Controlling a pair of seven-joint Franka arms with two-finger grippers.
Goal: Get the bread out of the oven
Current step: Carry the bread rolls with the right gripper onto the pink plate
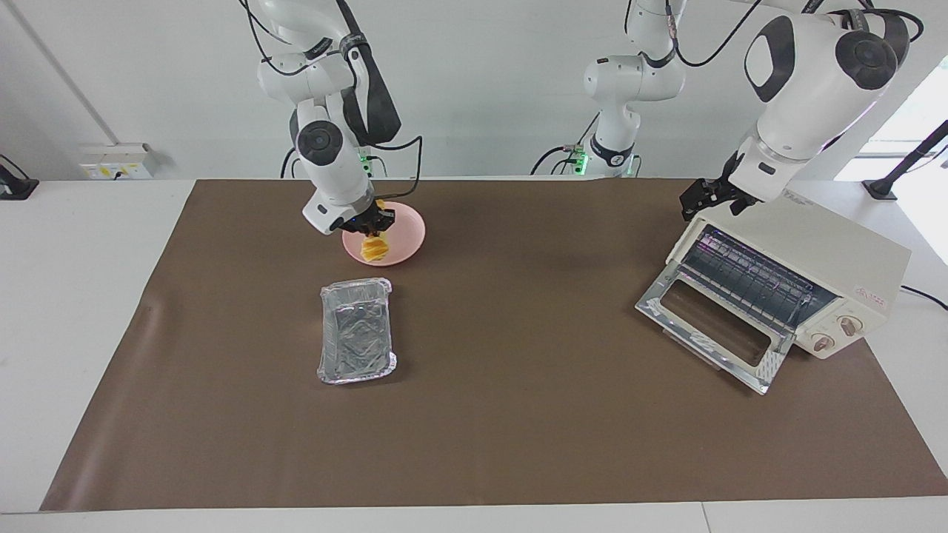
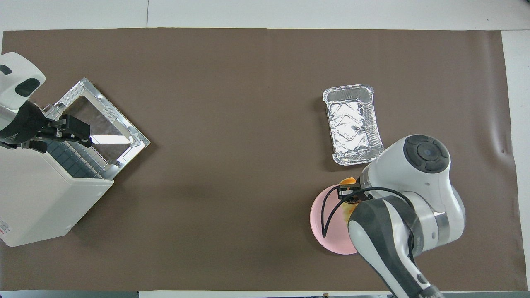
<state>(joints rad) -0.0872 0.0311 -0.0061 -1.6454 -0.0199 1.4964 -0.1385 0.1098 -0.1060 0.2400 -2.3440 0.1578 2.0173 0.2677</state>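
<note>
The small golden-yellow ridged loaf of bread (image 1: pixel 372 249) hangs over the round pink plate (image 1: pixel 406 240), its underside at or just above the plate's surface — whether it touches I cannot tell. Its long axis runs roughly level, one end sticking out on each side of the fingers. The right gripper (image 1: pixel 375 221) is clenched on its middle; in the overhead view the arm hides most of the loaf, and only an orange end shows at the plate's rim and a yellow part over the plate.

Farther from the robots than the plate lies a crinkled rectangular silver foil tray (image 1: pixel 355 331), just apart from it on the brown-covered tabletop (image 1: pixel 518 414).

Well apart, at the left arm's end of the tabletop, stands the boxy cream-white toaster oven (image 1: pixel 837 263) — its chrome glass-windowed door (image 1: pixel 715 326) dropped open, the wire rack showing inside. The left gripper (image 1: pixel 703 198) hovers over the oven's upper front edge; its fingers are parted wide.
</note>
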